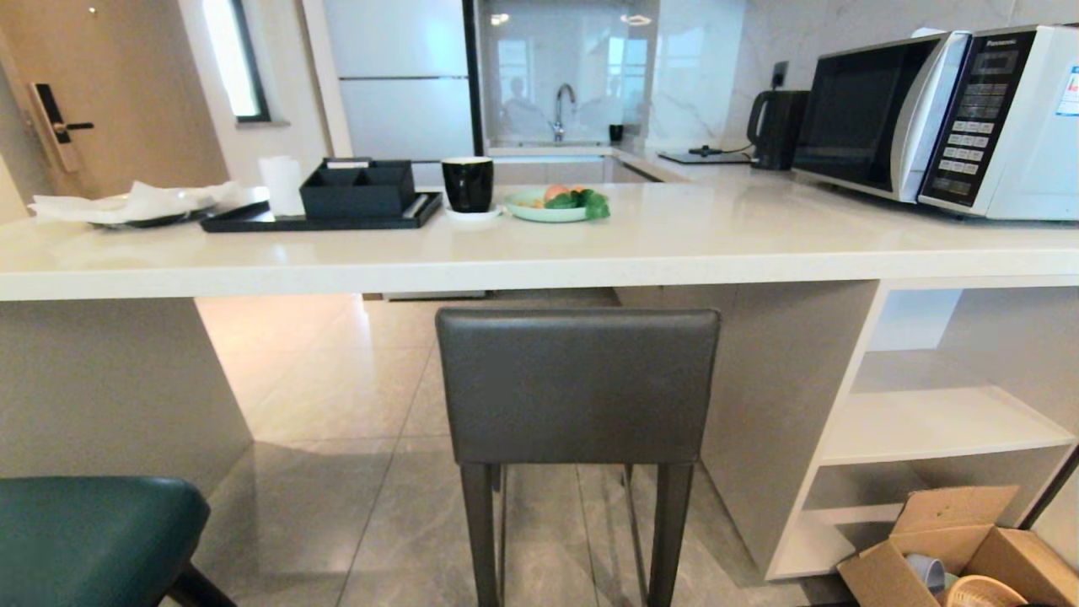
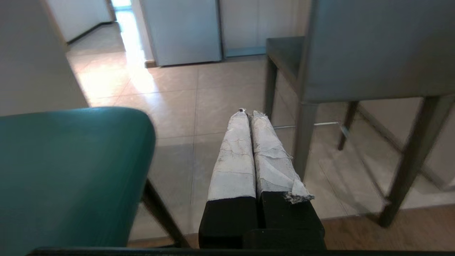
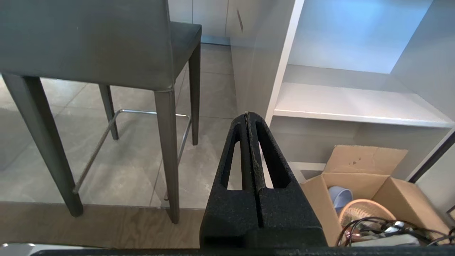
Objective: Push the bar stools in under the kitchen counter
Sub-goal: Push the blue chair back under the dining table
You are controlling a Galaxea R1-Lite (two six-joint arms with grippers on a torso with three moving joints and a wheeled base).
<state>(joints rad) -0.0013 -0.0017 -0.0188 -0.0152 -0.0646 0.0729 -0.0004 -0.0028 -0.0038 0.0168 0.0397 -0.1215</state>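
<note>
Facing grey bar stool (image 1: 577,384), stiff and weighty-looking; best pushed flat on backrest. Left end effector (image 2: 247,113), right end effector (image 3: 247,115): both fully closed, gripping nothing.

Left end effector (image 2: 248,113): white-taped fingers pressed together, nothing gripped, held low and roughly level. Right end effector (image 3: 247,115): black slotted fingers pressed together, nothing gripped, likewise held low.

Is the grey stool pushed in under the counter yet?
Partly: the grey stool has its seat under the counter, backrest outside its edge.
</note>
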